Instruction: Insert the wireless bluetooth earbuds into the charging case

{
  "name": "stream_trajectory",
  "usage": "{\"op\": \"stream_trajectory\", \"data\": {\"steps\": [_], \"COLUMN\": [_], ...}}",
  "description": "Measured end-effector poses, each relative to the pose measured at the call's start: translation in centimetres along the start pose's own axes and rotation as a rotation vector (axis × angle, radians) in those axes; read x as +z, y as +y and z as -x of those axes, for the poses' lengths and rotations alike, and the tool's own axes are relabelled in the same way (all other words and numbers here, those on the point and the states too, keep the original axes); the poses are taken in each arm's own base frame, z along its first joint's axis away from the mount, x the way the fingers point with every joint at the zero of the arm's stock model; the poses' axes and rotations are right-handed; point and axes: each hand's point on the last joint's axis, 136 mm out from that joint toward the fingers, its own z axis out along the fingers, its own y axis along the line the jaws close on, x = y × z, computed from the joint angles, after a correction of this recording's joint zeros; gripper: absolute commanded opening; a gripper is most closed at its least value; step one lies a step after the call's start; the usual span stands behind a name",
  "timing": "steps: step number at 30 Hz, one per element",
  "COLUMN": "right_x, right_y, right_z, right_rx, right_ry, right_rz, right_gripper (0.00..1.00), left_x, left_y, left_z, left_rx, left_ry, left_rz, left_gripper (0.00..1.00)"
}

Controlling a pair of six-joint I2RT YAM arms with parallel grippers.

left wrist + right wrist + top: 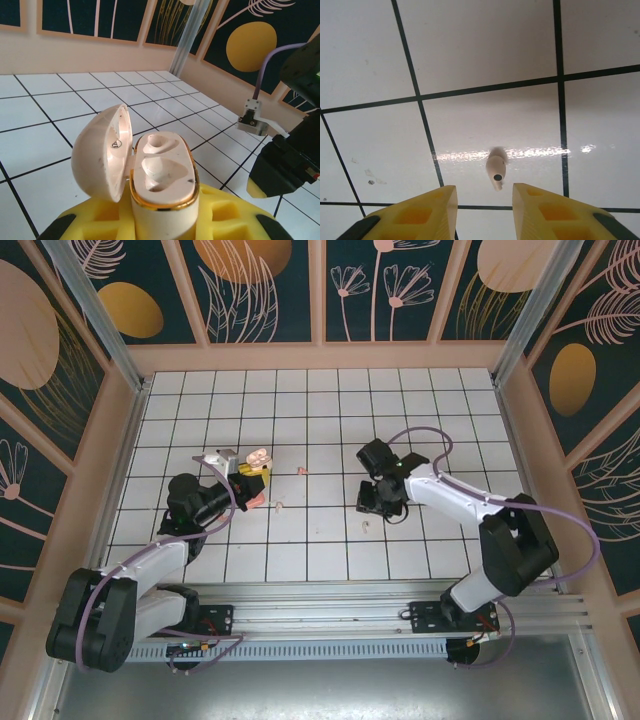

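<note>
Charging case (161, 190) in left claw (252, 474), earbud (496, 170) on white tiles (495, 50), floral walls (270, 290)

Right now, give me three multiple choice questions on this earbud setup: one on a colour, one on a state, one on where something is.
1. What colour band rims the charging case? A) gold B) silver C) black
2. What state is the case in? A) shut B) open, both sockets filled C) open, both sockets empty
3. Where does the earbud near the right claw lie? A) inside the case B) on a white tile, just ahead of the claw's open fingers C) on the lid

Answers: 1 A, the left wrist view shows a gold rim. 2 C, the lid stands swung aside and both sockets are bare. 3 B, the right wrist view shows it resting on the tile.
</note>
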Motion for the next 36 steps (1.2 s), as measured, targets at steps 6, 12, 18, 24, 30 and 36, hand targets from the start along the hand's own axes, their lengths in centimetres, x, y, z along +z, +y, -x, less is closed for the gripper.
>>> {"op": "stream_trajectory", "data": {"steps": [6,12,18,24,30,36], "right_x": [1.6,3.0,3.7,4.2,4.6,5.4], "right_y": [-0.3,-0.7,-0.7,-0.8,-0.9,-1.0], "right_z": [-0.2,-1.2,-1.7,-2.0,-2.2,-2.3], "right_rx": [-0.039,-0.058,-0.061,-0.059,-0.059,-0.078], "right_ry": [0.074,0.143,0.175,0.197,0.211,0.229], "right_rz": [-0.055,-0.080,-0.081,-0.085,-0.090,-0.099], "right_gripper": [0.34,0.33,0.33,0.32,0.29,0.27], "left_x": [0.0,0.0,0.0,0.0,0.1,0.6], "left_y": [0.0,0.0,0.0,0.0,0.1,0.7], "left_z": [0.0,0.0,0.0,0.0,-0.1,-0.9], "left_rx": [0.000,0.000,0.000,0.000,-0.003,-0.025], "left_ry": [0.000,0.000,0.000,0.000,0.004,0.032], "left_rz": [0.000,0.000,0.000,0.000,0.001,0.005], "left_gripper": [0.09,0.10,0.09,0.10,0.10,0.09]}}
